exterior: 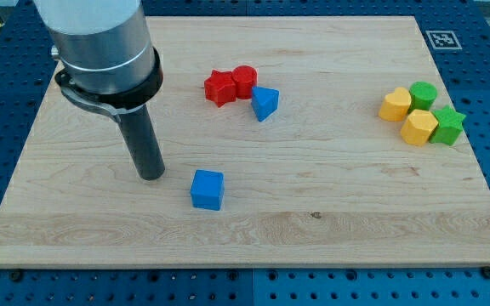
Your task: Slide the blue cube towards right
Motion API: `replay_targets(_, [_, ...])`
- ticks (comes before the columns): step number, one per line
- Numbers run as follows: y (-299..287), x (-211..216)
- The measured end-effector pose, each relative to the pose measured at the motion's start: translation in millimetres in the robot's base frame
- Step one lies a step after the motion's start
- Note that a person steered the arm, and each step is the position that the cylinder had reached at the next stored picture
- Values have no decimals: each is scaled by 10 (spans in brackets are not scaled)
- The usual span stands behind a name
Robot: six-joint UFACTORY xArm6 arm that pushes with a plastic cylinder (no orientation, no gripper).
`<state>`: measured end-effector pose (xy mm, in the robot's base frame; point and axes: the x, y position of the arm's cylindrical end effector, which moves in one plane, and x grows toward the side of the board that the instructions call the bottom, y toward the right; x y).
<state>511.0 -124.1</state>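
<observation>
My tip [150,174] on the wooden board [330,212], holding nothing, just left of the blue cube [207,189], not touching.

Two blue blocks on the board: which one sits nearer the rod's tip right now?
The blue cube, just right of my tip. The other blue block lies farther up the view, beside the red pair.
</observation>
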Motion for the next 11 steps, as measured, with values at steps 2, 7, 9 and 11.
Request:
replay_targets(2, [6, 242])
replay_targets(7, [752, 456])
replay_targets(9, [752, 125])
replay_targets(11, [753, 91])
